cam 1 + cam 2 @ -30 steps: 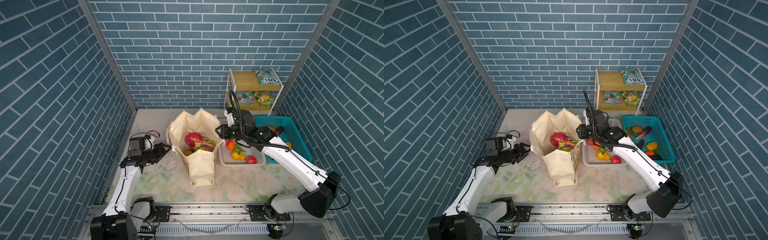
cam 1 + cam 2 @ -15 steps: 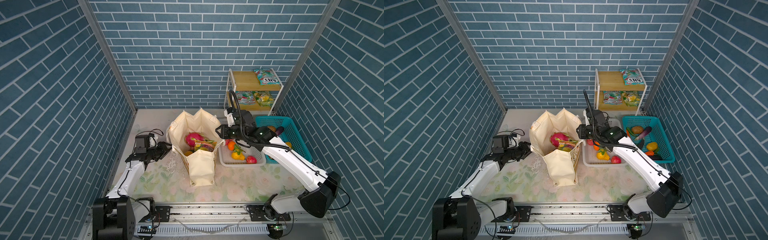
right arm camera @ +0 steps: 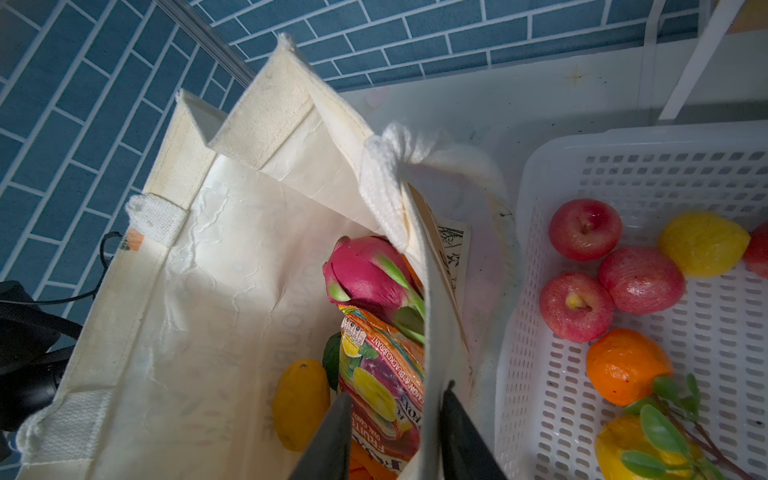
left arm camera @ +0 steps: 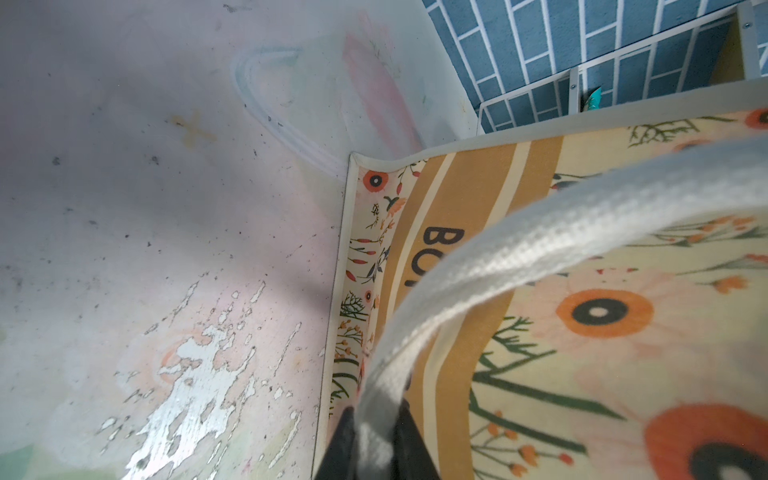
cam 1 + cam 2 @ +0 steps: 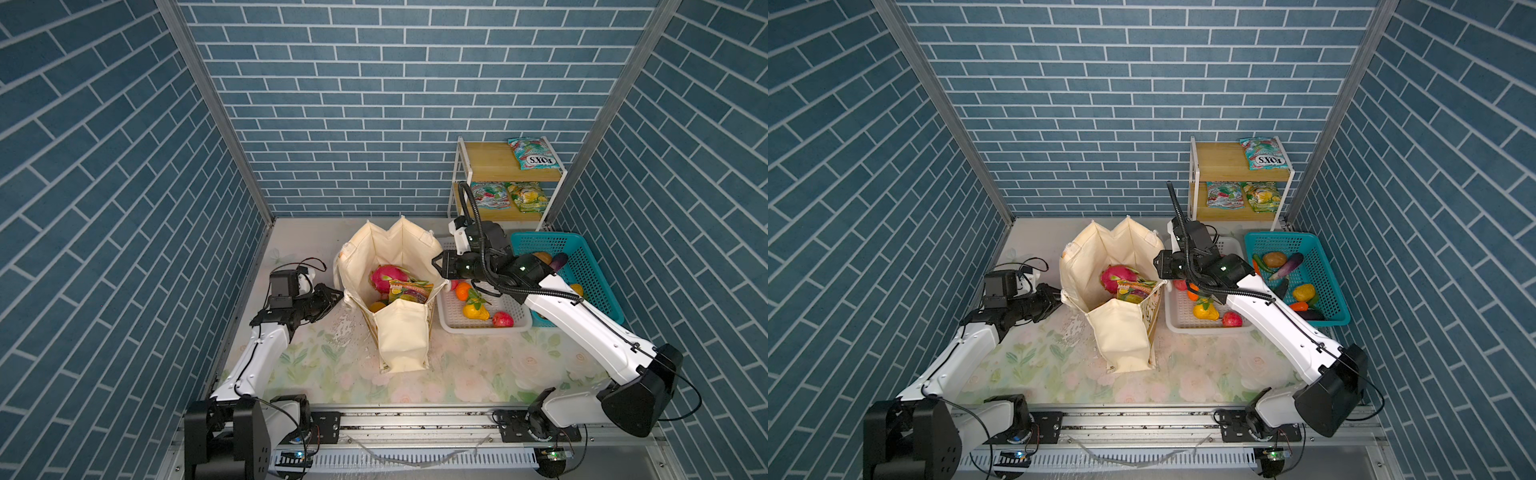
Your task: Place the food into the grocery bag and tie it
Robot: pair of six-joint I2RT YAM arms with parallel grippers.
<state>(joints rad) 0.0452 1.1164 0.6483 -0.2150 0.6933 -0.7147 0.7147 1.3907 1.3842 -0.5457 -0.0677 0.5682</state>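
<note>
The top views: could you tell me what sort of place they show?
Probably a mock grocery corner in a robot test cell: blue brick-patterned panels enclose it, a wooden shelf holds snack packets, and a white basket of fruit stands beside the grocery bag.

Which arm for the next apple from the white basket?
Likely right: right pincer straddles the tote rim beside the white basket; the left pincer is across the tote, shut on its handle.

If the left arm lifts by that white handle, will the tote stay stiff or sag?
Probably sags: the woven handle curves limply from the left gripper, and the canvas tote shows folded walls. The dragon fruit and candy packet inside likely shift.
</note>
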